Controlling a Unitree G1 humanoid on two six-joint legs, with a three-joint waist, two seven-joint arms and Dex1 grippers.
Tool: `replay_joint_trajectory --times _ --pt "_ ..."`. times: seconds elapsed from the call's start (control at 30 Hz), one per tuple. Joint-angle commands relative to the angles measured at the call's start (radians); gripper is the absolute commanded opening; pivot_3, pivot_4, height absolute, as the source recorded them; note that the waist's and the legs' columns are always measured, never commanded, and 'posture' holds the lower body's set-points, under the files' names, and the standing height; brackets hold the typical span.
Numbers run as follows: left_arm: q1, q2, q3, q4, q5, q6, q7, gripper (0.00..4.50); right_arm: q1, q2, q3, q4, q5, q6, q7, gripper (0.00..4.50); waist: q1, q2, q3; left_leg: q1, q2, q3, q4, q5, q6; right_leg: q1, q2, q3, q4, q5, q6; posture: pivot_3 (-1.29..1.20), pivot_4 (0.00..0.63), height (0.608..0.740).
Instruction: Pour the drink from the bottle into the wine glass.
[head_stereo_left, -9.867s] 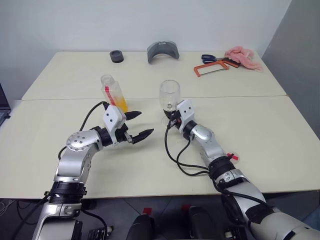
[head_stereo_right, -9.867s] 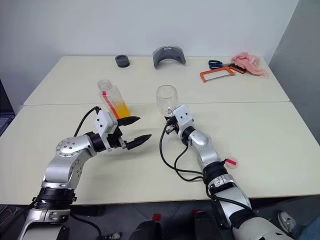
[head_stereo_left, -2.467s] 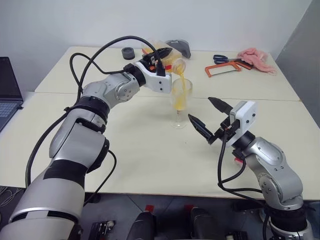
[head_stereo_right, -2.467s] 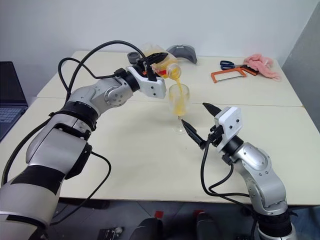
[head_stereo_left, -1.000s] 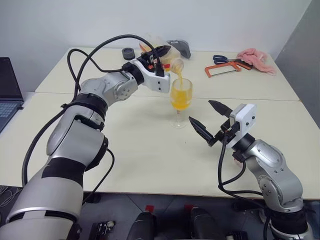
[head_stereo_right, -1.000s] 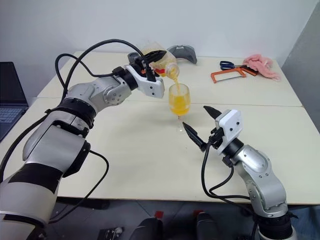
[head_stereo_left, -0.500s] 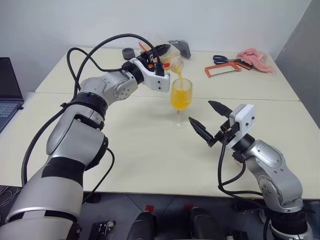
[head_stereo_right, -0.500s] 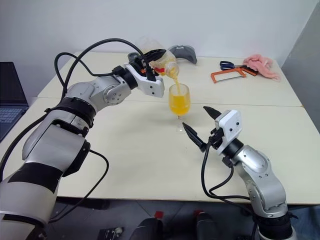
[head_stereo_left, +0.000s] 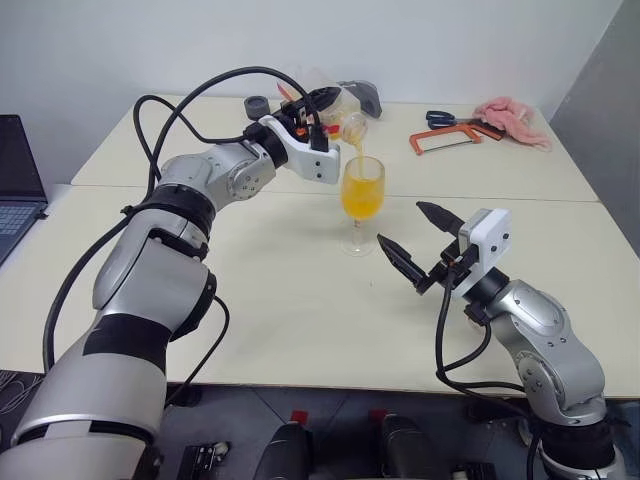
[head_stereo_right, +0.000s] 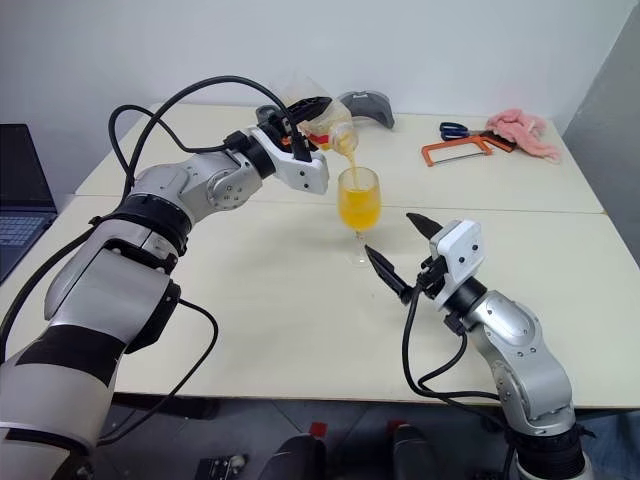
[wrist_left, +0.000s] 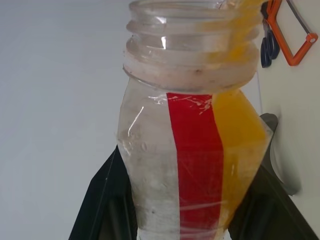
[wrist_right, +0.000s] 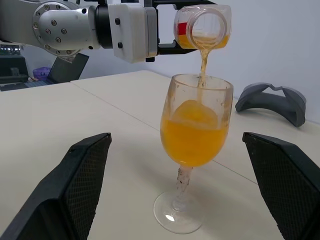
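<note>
No legible text, numbers or brand marks anywhere; plain red strip on the bottle (wrist_left: 195, 160).

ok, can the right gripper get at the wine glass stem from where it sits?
Probably yes: the right gripper is open, facing the wine glass with bare table between; the bottle pours well above.

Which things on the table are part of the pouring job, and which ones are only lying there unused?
Part of the job:
- bottle, held tilted by the left gripper
- drink
- wine glass

Lying about:
- scissors
- orange saw
- pink cloth
- grey curved piece
- laptop
</note>
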Motion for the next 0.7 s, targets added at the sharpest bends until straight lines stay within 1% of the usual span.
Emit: replay_joint_trajectory --times 0.03,0.27,0.53,0.63,0.7 --pt "-0.046 -0.001 0.008 -0.011 -0.016 0.001 0.011 1.72 -0.004 0.003 -0.004 -0.03 0.01 -0.013 0.001 4.5 0.0 0.0 0.0 0.0 0.0 0.0 0.0 0.0 0.0 0.0 0.0 0.0 0.0 0.0 0.0 0.0 0.15 0.74" --pt "-0.033 -0.017 0.042 -0.003 -0.067 0.006 -0.033 1.72 -0.003 0.002 -0.004 -0.034 0.007 -0.01 -0.003 4.5 0.0 0.0 0.0 0.0 0.0 0.0 0.001 0.0 0.0 0.0 0.0 0.0 0.001 0.0 0.0 0.0 0.15 0.74" --pt "0.001 -0.045 0.111 -0.003 -0.185 0.014 -0.146 1.72 -0.006 -0.002 -0.011 -0.034 0.0 -0.017 -0.009 4.5 0.0 0.0 0.0 0.0 0.0 0.0 0.001 0.0 0.0 0.0 0.0 0.0 0.001 0.0 0.0 0.0 0.15 0.74" --pt "0.02 -0.063 0.157 -0.007 -0.255 0.016 -0.212 1.72 -0.012 -0.002 -0.012 -0.03 -0.008 -0.027 -0.011 4.5 0.0 0.0 0.0 0.0 0.0 0.0 0.001 0.0 0.0 0.0 0.0 0.0 0.001 0.0 0.0 0.0 0.15 0.74" --pt "0.041 -0.088 0.225 -0.008 -0.35 0.034 -0.297 1.72 -0.02 -0.003 -0.008 -0.028 -0.016 -0.033 -0.011 4.5 0.0 0.0 0.0 0.0 0.0 0.0 0.001 0.0 0.0 0.0 0.0 0.0 0.001 0.0 0.0 0.0 0.15 0.74"
